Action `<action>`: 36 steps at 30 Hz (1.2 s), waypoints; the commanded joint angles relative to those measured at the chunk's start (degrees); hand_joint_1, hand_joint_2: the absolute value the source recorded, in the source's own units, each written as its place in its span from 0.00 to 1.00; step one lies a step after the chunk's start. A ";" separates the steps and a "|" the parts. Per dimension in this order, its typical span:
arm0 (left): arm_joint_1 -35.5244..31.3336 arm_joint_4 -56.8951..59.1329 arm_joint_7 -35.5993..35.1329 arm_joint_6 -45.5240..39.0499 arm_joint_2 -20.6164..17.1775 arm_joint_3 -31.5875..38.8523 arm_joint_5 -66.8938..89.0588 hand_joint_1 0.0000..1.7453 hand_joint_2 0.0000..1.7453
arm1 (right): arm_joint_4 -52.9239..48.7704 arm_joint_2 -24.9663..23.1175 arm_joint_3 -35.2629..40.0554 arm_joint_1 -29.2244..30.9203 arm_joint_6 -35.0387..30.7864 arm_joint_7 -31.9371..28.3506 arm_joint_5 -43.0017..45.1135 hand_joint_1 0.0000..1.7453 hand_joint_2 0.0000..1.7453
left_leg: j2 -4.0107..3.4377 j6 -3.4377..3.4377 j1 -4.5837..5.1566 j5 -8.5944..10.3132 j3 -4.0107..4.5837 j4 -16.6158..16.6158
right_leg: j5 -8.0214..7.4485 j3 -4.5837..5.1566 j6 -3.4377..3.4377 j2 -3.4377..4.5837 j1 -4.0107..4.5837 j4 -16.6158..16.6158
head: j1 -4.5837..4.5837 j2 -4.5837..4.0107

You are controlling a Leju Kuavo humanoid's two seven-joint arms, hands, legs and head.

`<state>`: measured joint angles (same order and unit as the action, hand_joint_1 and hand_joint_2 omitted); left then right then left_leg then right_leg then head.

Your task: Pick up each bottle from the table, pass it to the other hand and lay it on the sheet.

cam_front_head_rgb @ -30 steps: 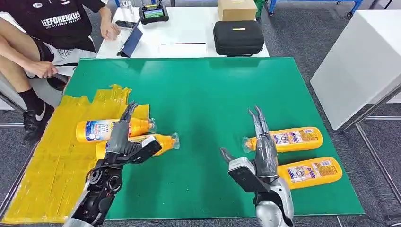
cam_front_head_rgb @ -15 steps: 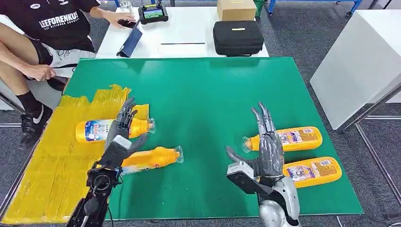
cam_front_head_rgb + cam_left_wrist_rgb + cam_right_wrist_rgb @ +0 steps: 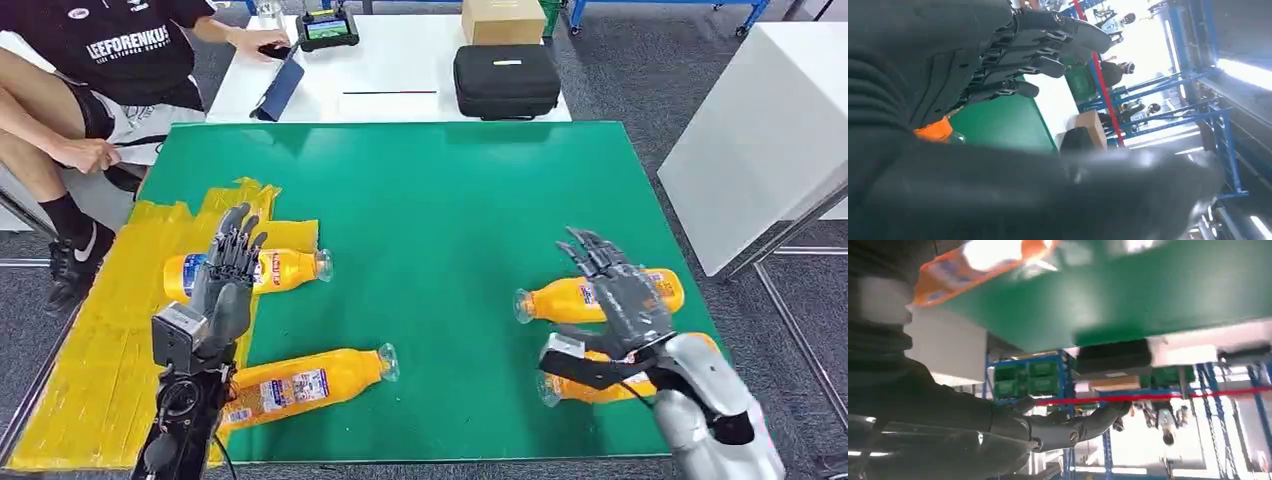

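Four orange bottles lie flat. One bottle (image 3: 285, 268) rests on the yellow sheet (image 3: 90, 360) at the left of the green table (image 3: 430, 200). A second bottle (image 3: 315, 378) lies near the front, its base on the sheet's edge and its cap on the green. My left hand (image 3: 225, 285) hovers open between them, fingers spread and holding nothing. At the right lie a far bottle (image 3: 555, 298) and a near bottle (image 3: 600, 388). My right hand (image 3: 618, 315) is spread open above both, its thumb across the near one. An orange bottle (image 3: 973, 262) shows blurred in the right wrist view.
A person (image 3: 100, 60) sits at the far left, beside the table's corner. Behind stands a white table (image 3: 400, 70) with a black case (image 3: 505, 78), a cardboard box (image 3: 500, 18) and a tablet. A white cabinet (image 3: 770, 130) stands at the right.
My left hand let go of the second bottle, which now lies nearer the front edge, and rose. My right hand swung right, over the two right bottles.
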<state>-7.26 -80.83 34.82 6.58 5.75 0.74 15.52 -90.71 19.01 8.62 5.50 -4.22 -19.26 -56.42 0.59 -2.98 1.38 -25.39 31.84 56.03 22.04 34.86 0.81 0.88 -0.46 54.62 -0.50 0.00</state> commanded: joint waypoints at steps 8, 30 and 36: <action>-3.39 5.10 -0.97 0.47 -0.14 -0.45 -0.67 0.00 1.00 | 19.11 8.54 -2.26 7.80 8.52 0.28 -1.36 0.00 1.00 | -0.02 0.25 -0.13 -0.13 -0.35 -0.01 | 0.10 -0.37 0.00 -0.11 0.13 -0.10 | -0.02 0.00; -2.07 4.15 -2.00 0.22 -0.21 0.39 -1.14 0.00 1.00 | 31.92 5.12 2.47 15.40 6.11 1.05 -5.88 0.00 1.00 | -0.23 0.27 -0.16 -0.16 -0.36 0.00 | 0.10 -0.36 -0.01 0.07 0.14 -0.06 | 0.00 0.00; -0.90 3.32 -2.08 0.13 -0.39 0.69 -1.24 0.00 1.00 | 36.03 2.38 4.56 16.87 3.84 2.22 -8.46 0.00 1.00 | -0.35 0.24 -0.17 -0.14 -0.34 -0.05 | 0.04 -0.32 -0.02 0.20 0.15 -0.11 | -0.02 0.00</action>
<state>-8.32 -79.10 33.16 6.69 5.77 0.79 14.64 -64.39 26.12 8.77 17.36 1.60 -17.90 -62.86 0.57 -3.01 1.35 -25.36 31.90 56.03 22.03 34.88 0.83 0.86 -0.44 54.64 -0.52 0.00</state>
